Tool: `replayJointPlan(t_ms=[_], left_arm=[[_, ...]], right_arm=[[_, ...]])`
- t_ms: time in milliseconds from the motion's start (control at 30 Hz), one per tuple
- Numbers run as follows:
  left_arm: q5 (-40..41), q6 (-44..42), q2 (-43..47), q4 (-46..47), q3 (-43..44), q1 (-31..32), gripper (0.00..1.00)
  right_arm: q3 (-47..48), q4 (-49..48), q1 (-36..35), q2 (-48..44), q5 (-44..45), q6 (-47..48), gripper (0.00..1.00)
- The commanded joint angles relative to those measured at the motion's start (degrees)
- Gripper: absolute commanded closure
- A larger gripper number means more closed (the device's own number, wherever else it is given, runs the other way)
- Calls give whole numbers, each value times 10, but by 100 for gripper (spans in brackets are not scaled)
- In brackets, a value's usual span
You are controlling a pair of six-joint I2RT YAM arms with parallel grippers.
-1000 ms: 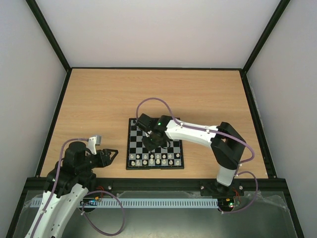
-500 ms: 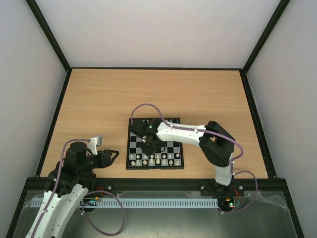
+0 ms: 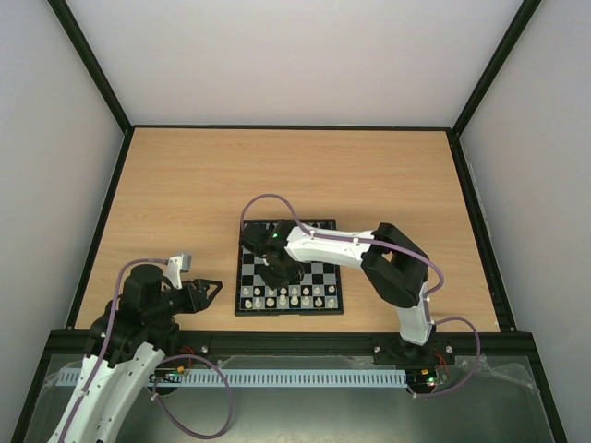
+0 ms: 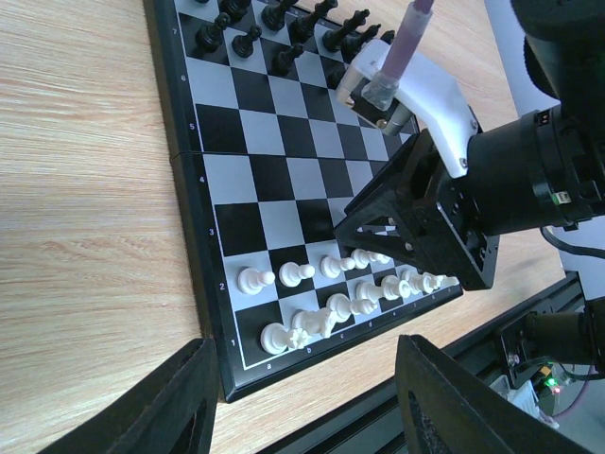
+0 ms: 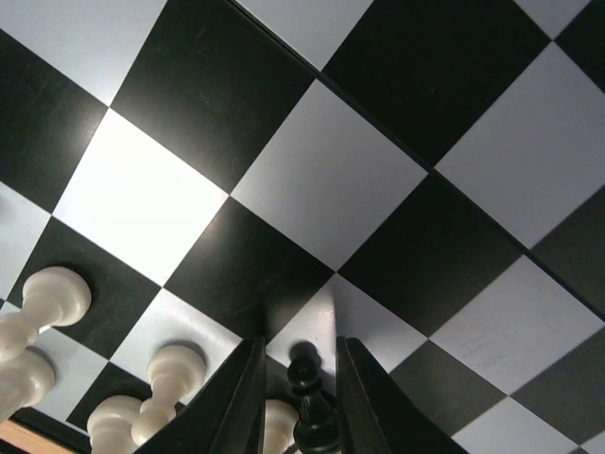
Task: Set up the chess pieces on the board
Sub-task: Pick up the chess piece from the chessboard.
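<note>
The left arm (image 3: 109,365) is folded back close to its base at the near left, with the wrist held low and pointing to the right. The left gripper (image 3: 205,292) has its jaws well apart and nothing between them.

The right arm (image 3: 343,246) rises from its base at the near right and bends sharply at the elbow. Its forearm stretches leftward, roughly level, and a green indicator is lit at the wrist. The right gripper (image 5: 298,348) points steeply down with its jaws drawn narrow, straddling a black pawn (image 5: 304,378). Slim gaps show on either side of the pawn's head. Contact lower down cannot be confirmed.
</note>
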State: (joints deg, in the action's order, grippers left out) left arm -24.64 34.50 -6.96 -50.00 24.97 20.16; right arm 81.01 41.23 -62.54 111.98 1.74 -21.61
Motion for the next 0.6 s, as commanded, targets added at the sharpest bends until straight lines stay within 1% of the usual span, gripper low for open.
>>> replayJointPlan(t_ms=[0, 567], left_arm=[[-11, -8, 7, 11, -9, -4, 46], [-12, -11, 9, 9, -12, -4, 45]], right_arm=[[22, 41, -2, 18, 4, 8, 78], [21, 54, -2, 22, 15, 8, 80]])
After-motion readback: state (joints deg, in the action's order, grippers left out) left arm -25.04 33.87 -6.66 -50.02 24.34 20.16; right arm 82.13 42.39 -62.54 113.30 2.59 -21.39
